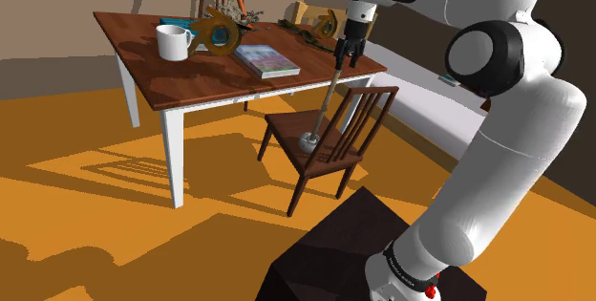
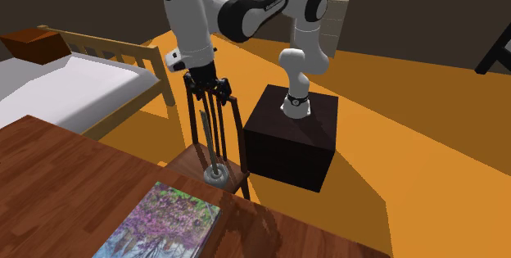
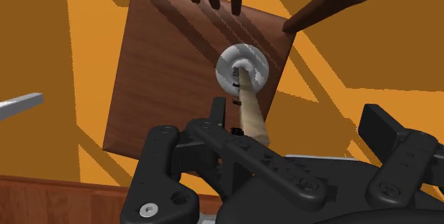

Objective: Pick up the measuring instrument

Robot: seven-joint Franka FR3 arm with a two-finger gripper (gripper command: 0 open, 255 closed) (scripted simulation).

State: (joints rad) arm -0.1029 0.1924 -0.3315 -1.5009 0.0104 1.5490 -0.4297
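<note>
Gripper [image 1: 345, 57] is open wide above the top of the measuring instrument [image 1: 325, 106]. Its pale stem stands tilted, with the round grey dial on the wooden chair [image 1: 287, 129] seat. The chair's back slats stand just beside the stem. On the shoulder view's left, 1 table [image 1: 143, 60] carries 1 mug [image 1: 174, 42] and 1 book [image 1: 267, 60]. The floor [image 1: 95, 204] is orange.

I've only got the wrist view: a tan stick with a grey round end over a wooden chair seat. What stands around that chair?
Observer: A wooden table stands beside the chair, toward the shoulder view's left.
Operator: Anything on the corner nearest the chair?
Observer: A book lies there.
Operator: How does the stick stand?
Observer: The measuring instrument stands tilted below the gripper, round end down on the seat.
</note>
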